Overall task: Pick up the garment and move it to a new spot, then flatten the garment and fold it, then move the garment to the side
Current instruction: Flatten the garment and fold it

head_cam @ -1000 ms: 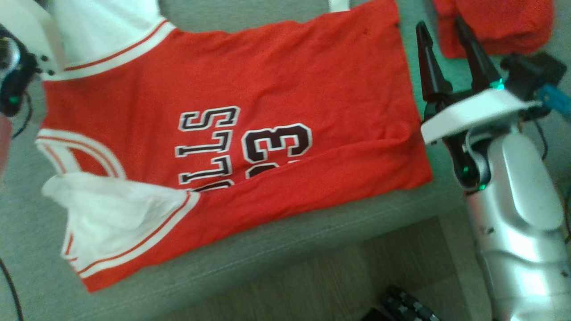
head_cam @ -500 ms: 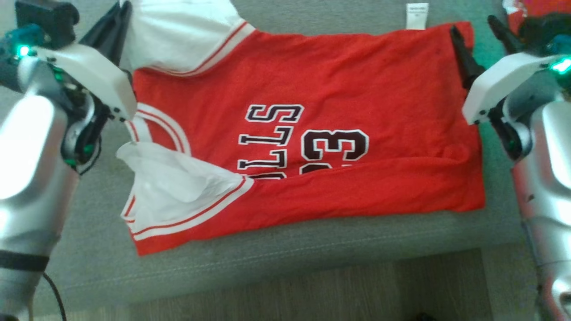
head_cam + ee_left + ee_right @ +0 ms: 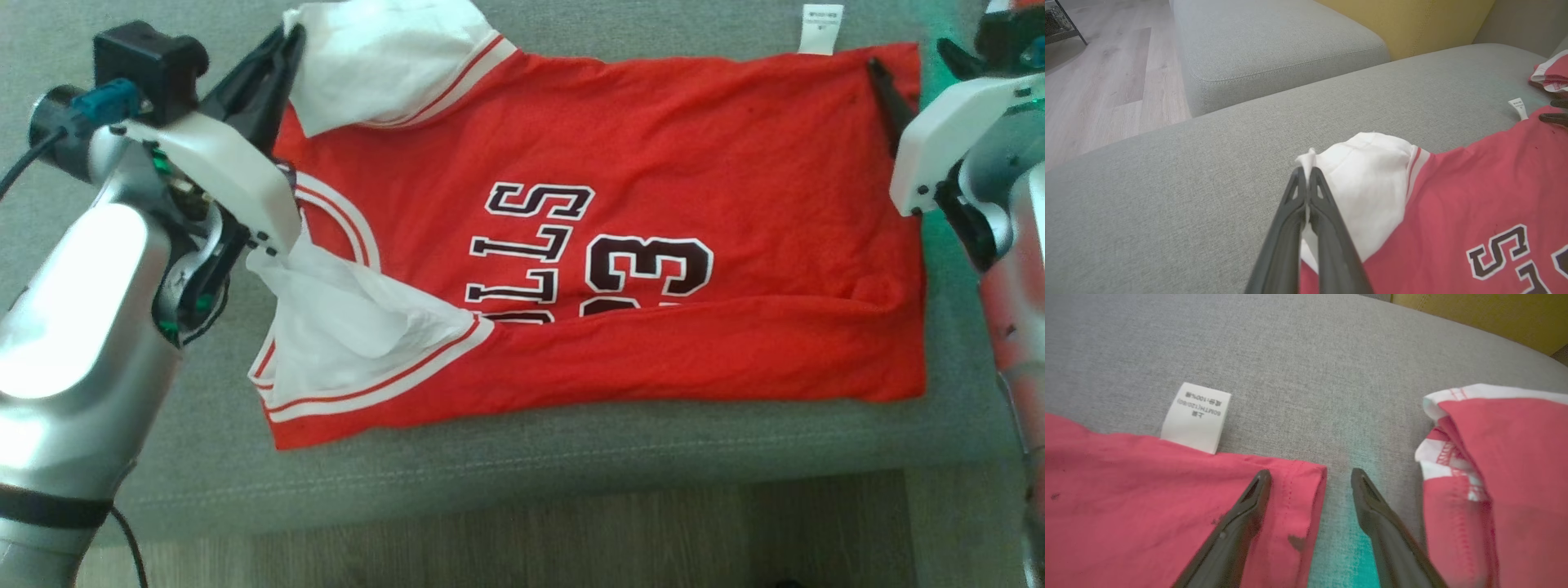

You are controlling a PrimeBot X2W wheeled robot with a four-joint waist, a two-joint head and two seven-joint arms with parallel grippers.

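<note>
The red jersey (image 3: 653, 163) lies spread sideways on the grey sofa cushion (image 3: 571, 465), white sleeves toward the robot's left and hem toward its right. Its near edge is folded up over the lower part of the dark lettering and number. A white care label (image 3: 1196, 416) sticks out from the far edge onto the cushion.

At the far white sleeve, the left gripper (image 3: 1306, 173) has its two dark fingers pressed together with a peak of white cloth pinched at their tips. That arm's silver forearm rises from the lower left, and the wrist bends so the fingers slant up and inward along the cushion.

At the far hem corner the right gripper (image 3: 1310, 475) stands wide apart and grips nothing — one finger over the red cloth, the other over bare cushion, the corner between them. Its forearm comes up the right edge, wrist tipped inward.

Just beyond that finger sits a second red-and-white garment (image 3: 1494, 465), folded in layers. A yellow cushion (image 3: 1412, 20) backs the sofa, with wooden floor (image 3: 571, 539) in front.
</note>
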